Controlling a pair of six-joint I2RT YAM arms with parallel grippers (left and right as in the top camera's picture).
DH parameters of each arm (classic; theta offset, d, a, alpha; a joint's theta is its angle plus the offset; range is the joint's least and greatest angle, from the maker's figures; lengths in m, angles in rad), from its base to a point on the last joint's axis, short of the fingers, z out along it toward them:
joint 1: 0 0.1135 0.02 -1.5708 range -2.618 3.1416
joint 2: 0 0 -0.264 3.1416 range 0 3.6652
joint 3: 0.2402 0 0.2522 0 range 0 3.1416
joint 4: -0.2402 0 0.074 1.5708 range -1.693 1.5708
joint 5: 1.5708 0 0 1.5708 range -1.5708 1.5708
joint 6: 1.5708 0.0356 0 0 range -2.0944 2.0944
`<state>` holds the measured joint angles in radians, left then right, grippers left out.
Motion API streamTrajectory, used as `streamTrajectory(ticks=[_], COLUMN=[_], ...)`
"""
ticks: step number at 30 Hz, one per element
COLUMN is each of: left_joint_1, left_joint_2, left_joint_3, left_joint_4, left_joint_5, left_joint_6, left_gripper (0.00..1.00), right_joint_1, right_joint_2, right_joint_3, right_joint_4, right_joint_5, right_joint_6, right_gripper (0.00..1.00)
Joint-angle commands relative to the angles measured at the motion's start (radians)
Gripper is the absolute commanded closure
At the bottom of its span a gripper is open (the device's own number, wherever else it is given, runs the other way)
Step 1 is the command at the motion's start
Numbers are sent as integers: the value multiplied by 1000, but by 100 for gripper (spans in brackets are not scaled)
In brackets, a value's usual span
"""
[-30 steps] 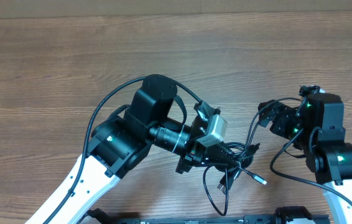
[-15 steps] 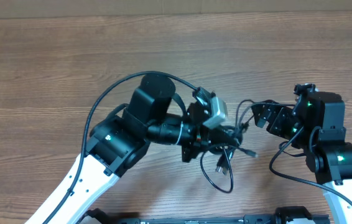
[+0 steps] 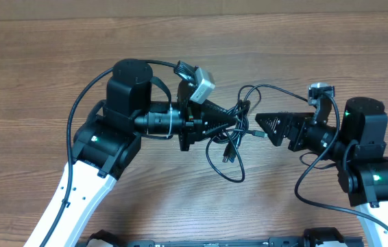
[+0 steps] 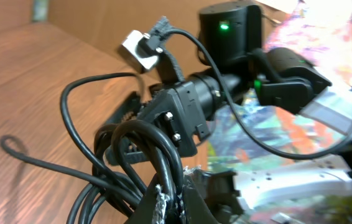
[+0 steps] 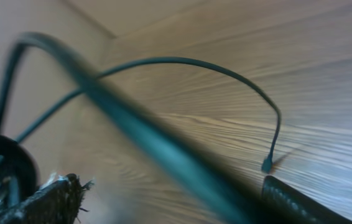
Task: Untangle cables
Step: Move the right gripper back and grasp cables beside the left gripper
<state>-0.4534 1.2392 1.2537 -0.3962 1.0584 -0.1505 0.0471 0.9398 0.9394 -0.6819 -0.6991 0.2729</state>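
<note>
The cables [image 3: 223,152] are a knot of thin black cords hanging in loops over the wooden table [image 3: 57,62]. My left gripper [image 3: 238,118] is shut on the bundle, and in the left wrist view its fingertips [image 4: 191,208] pinch two cords [image 4: 163,162] between them. My right gripper [image 3: 268,129] points left at the knot from close by and is open. In the right wrist view a blurred cord [image 5: 157,149] crosses the wide gap between its fingers [image 5: 51,199]. Another cord [image 5: 226,71] arcs over the wood beyond, ending in a small plug.
One cord [image 3: 283,92] loops from the knot to the right arm's wrist. The right arm's body [image 4: 226,93] fills the left wrist view just behind the bundle. The table's far edge [image 3: 194,15] runs along the top.
My left gripper has carried the bundle forward and slightly to the left. The right gripper has turned to face left toward the knot, and a cord now lies between its fingers.
</note>
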Motion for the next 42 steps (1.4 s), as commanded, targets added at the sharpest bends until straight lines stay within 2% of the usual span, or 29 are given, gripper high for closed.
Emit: streamTrajectory(ticks=[1,7,15,21,26,29,35,42], left_joint_1=[10,32,96,99,99,99,87,71], left_joint_2=[-18,-18,-18,-18,-18,-18,-18,-18], left_joint_3=[26,26,26,26,26,26,26,26], left_joint_4=[8,8,12,12,13,13,25,58], left_joint_5=[122,206,322,336,415,417,418,421], left_joint_6=[-2,20,24,24,82,84,84,84], left_gripper=[96,96,96,96,96,96,96,96], right_joint_1=[-3,-3,-4,-3,-3,-3,-3,-3], right_joint_2=[-15,-15,-15,-15,-15,-15,-15,-14], right_joint_3=[-3,-3,-3,-3,-3,-3,-3,-3], right_joint_4=[29,80,125,163,207,241,312,314], right_joint_5=[-165,-285,-388,-464,-541,-588,-662,-668], right_joint_6=[-43,-47,-47,-47,-47,-47,-47,-47], right_gripper=[14,19,21,21,23,33,37,40])
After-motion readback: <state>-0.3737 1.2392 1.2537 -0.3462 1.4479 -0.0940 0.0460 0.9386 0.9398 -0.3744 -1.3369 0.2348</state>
